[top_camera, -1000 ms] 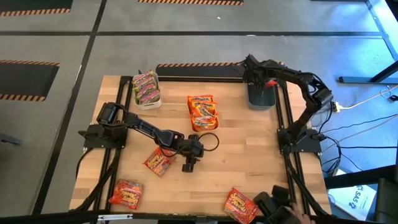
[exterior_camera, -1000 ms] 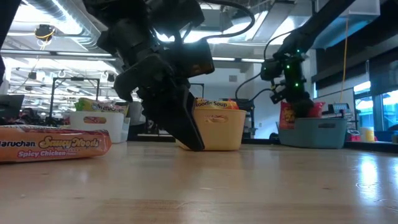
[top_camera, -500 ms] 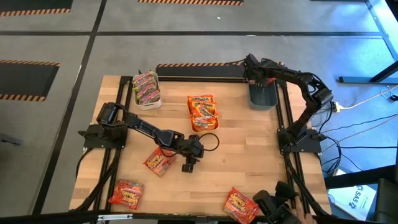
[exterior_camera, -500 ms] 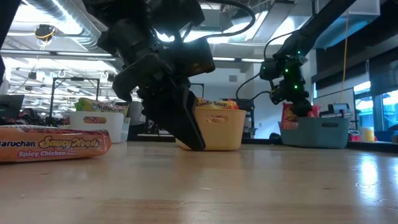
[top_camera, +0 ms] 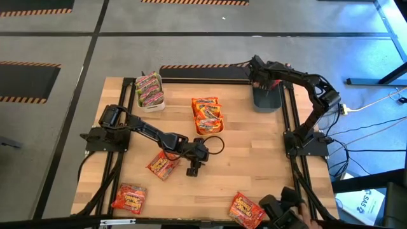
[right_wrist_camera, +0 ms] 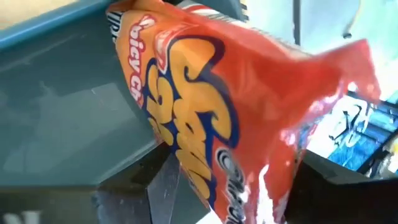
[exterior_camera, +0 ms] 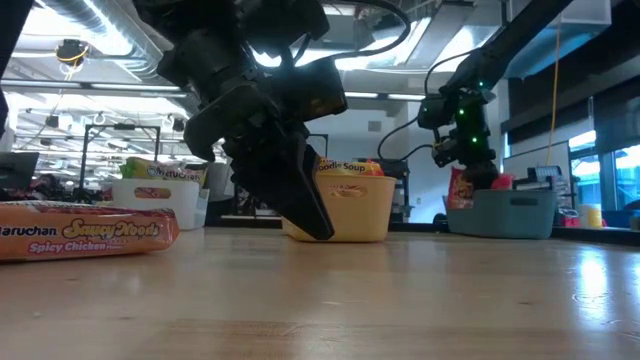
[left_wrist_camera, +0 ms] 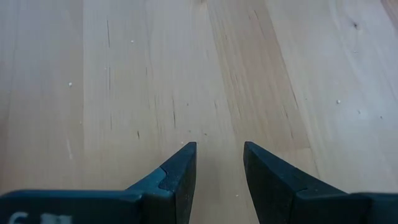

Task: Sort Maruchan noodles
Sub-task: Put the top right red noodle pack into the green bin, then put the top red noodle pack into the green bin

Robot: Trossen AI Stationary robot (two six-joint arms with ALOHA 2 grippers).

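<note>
The right pincer [top_camera: 259, 81] hangs over the blue bin [top_camera: 267, 100], a red packet [right_wrist_camera: 230, 118] between its parted fingers; whether they still grip it I cannot tell. The left pincer [left_wrist_camera: 219, 163] stands half open and empty, just above the bare tabletop [left_wrist_camera: 155, 74].

Red packet [right_wrist_camera: 217, 118] hides the right gripper [right_wrist_camera: 230, 186]; its grip unclear

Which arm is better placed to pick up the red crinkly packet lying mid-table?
Left. The left gripper hovers open and empty just beside that red packet; the right gripper is over the blue bin with another packet.
</note>
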